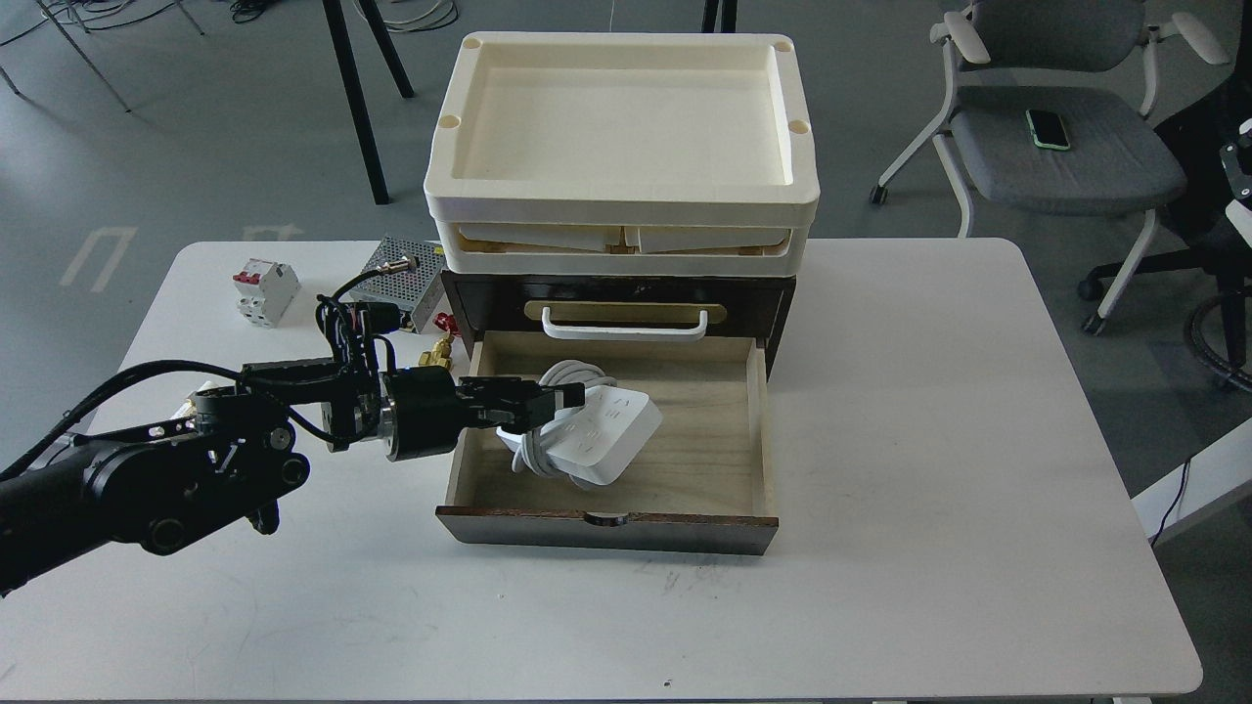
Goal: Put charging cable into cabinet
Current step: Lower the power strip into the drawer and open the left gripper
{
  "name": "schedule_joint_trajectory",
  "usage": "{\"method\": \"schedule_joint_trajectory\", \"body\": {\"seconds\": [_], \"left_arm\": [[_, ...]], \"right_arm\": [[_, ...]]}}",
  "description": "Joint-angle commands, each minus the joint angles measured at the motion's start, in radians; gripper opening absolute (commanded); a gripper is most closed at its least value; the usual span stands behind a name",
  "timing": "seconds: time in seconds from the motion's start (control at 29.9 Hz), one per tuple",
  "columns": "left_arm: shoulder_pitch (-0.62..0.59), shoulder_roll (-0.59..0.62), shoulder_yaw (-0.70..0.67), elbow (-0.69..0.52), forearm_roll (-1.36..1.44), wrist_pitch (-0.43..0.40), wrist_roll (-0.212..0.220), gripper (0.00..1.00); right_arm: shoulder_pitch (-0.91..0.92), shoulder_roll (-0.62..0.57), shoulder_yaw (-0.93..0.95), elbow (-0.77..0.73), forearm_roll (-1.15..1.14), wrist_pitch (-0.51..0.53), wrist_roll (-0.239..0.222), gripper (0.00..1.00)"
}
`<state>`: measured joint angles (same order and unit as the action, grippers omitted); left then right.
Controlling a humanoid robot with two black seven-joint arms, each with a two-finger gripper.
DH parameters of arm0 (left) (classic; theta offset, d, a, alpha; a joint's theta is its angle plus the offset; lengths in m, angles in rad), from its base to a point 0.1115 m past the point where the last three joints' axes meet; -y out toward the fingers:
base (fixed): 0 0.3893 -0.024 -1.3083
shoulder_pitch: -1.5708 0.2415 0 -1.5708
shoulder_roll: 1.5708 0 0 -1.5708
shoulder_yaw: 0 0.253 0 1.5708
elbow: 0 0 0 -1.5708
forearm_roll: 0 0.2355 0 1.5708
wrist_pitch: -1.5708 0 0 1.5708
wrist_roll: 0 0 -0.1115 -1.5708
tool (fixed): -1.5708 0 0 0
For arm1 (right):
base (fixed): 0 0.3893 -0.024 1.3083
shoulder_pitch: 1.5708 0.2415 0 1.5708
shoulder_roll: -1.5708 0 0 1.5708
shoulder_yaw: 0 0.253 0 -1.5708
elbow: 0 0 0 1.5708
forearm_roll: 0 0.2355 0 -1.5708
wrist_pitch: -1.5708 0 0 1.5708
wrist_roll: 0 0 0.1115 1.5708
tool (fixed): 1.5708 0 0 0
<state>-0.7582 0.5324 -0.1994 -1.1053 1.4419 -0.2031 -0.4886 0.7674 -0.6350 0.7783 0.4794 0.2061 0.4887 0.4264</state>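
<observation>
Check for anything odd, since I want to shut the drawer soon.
The power strip is held tilted over the open drawer with its cord bunched behind it, and the left hand is over the drawer's left side, in the way of closing.

This looks like an office or lab: a grey floor, a grey office chair (1061, 127), and a white table (978, 440).

Smooth white plastic charging cable (611, 440) hangs over the cabinet's (704, 430) pale matt wood, under cream plastic trays (622, 127).
</observation>
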Motion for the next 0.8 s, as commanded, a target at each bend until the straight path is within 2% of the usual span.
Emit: {"method": "schedule_joint_trajectory", "body": {"seconds": [0.0,0.17,0.27,0.4,0.47,0.54,0.64,0.77], "left_arm": [[0.002,-0.064,0.003,0.083,0.003,0.008,0.0,0.0],[0.007,-0.164,0.058,0.24,0.012,0.013,0.0,0.0],[0.01,-0.181,0.063,0.246,0.011,0.013,0.0,0.01],[0.03,-0.19,0.057,0.246,0.006,0.013,0.0,0.11],[0.03,-0.201,0.051,0.245,0.005,0.011,0.0,0.26],[0.028,-0.204,0.046,0.24,0.002,0.013,0.0,0.47],[0.028,-0.206,0.028,0.231,-0.029,0.011,0.0,0.85],[0.026,-0.181,0.008,0.174,-0.089,0.01,0.0,0.97]], "right_arm": [[0.0,0.001,0.003,0.001,0.001,0.0,0.002,1.0],[0.0,0.003,0.01,0.001,0.001,0.0,0.002,1.0],[0.0,0.001,0.01,0.001,0.001,0.0,0.002,1.0],[0.0,0.001,0.01,0.001,0.001,0.0,0.002,1.0],[0.0,0.001,0.01,0.001,0.001,0.0,0.002,1.0],[0.0,0.001,0.01,0.001,0.0,0.0,0.002,1.0],[-0.002,0.001,0.01,0.001,0.001,0.0,0.002,1.0],[-0.002,0.0,0.012,0.001,0.001,0.0,0.002,1.0]]}}
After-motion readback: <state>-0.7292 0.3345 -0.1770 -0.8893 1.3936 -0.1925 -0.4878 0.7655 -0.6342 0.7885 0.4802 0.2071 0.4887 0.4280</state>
